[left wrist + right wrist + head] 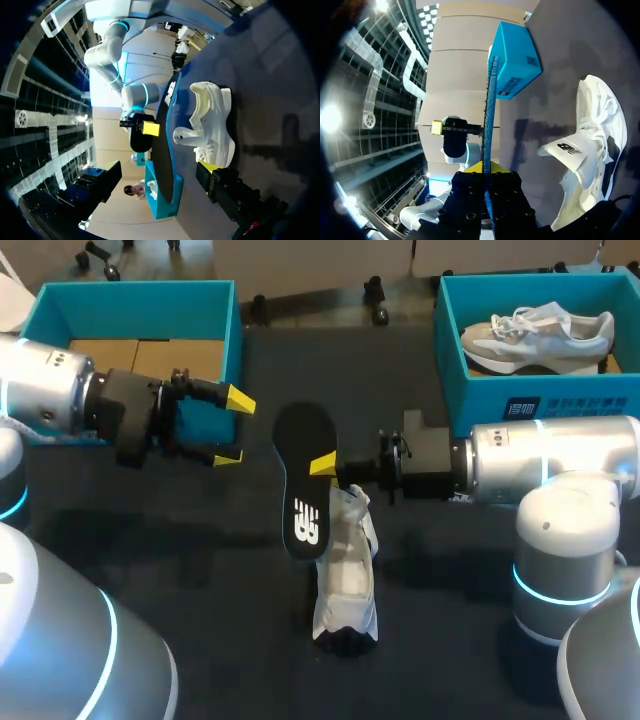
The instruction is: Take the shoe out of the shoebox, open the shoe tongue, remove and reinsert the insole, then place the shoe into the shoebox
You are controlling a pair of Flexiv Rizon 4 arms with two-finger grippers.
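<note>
Counter (200, 570): dark; carries everything below.
Left box (130, 290): teal, well left of the shoe.
Right box (490, 390): teal, well right of the shoe; holds a second shoe (540, 335).
Shoe (345, 575): white, mid-counter.
Insole (303, 485): black, outside the shoe, overlapping its far end.
Right claw (324, 466): pinching the insole.
Left claw (235, 428): spread, empty, left of the shoe.

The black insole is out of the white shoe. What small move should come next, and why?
Probably the left hand should move right to the insole and close on it, to take it over from the right hand. That hand is shut on the insole, holding it up close by the shoe, so it can hold it still for the handover. The left hand is open, off to the side.
</note>
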